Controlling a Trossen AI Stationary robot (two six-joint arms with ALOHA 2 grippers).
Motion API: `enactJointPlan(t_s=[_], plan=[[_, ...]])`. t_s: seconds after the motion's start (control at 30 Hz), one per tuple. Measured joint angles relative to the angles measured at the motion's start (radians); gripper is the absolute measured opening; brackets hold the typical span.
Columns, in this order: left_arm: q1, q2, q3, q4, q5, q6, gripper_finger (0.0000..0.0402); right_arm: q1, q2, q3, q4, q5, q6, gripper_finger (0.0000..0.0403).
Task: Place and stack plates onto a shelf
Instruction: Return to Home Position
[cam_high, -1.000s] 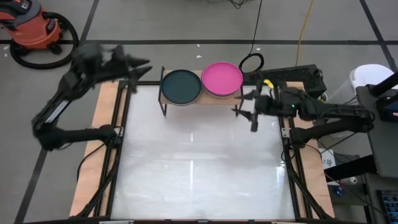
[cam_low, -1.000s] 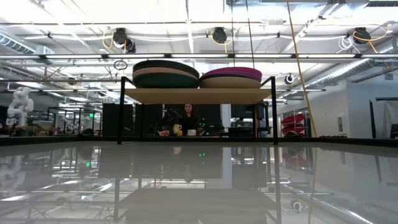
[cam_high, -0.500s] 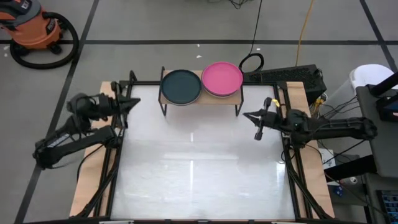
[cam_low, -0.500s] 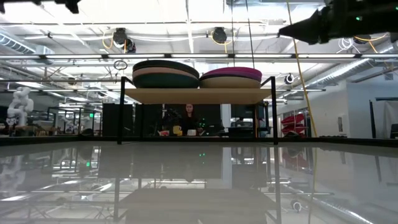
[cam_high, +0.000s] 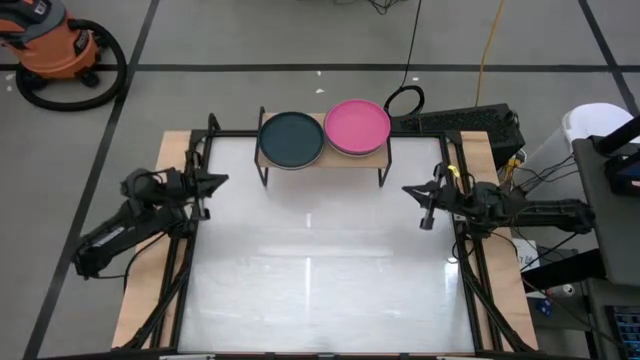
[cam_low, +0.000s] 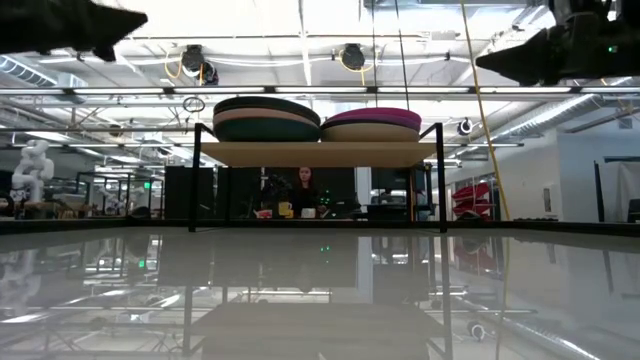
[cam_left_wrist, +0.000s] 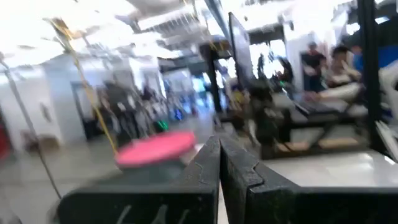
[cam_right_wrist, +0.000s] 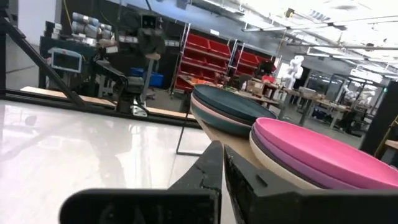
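Overhead: wide white tabletop (cam_high: 320, 280) w/ wooden side boards. At its far edge, approx. centre, stands the small light-wood shelf (cam_high: 352, 159) on thin black metal legs. Two stacks of round matte plates sit side by side on it, rims just about touching. The stack on the left-arm side is topped by a dark teal plate (cam_high: 291, 138); the stack on the right-arm side is topped by a magenta plate (cam_high: 357, 126).

From table height the teal-topped stack (cam_low: 265, 118) is the taller, w/ dark, salmon and green bands. The other stack (cam_low: 371, 124) shows magenta and purple over beige. No. of plates per stack: can't tell.

The left gripper (cam_high: 220, 181) hangs over the table's left edge, well apart from the shelf, tip pointing inward. Its wrist cam shows both dark fingers (cam_left_wrist: 208, 171) clenched, finger against finger. The right gripper (cam_high: 410, 189) hangs over the right edge, nearer the shelf but not touching, also pointing inward, its fingers (cam_right_wrist: 210, 168) likewise pressed together.

Background: a person (cam_low: 303, 185) seated in the room behind, seen under the shelf board. An orange shop vacuum (cam_high: 55, 45) sits on the floor beyond the far left corner.
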Motion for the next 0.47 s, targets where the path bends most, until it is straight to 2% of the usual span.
enactJointPlan(t_s=[0.13,0.37,0.47], plan=[[0.000,0.002,-0.047,0.024,0.041,-0.001,0.0004,0.000,-0.020,-0.044,0.035,-0.052,0.000,0.0000],[0.000,0.001,-0.172,0.137,0.045,-0.017,0.0004,0.000,-0.022,-0.143,0.139,-0.053,-0.006,0.0000],[0.000,0.002,-0.208,0.165,0.103,0.002,0.0004,0.000,-0.024,-0.164,0.149,-0.051,-0.002,0.0000]])
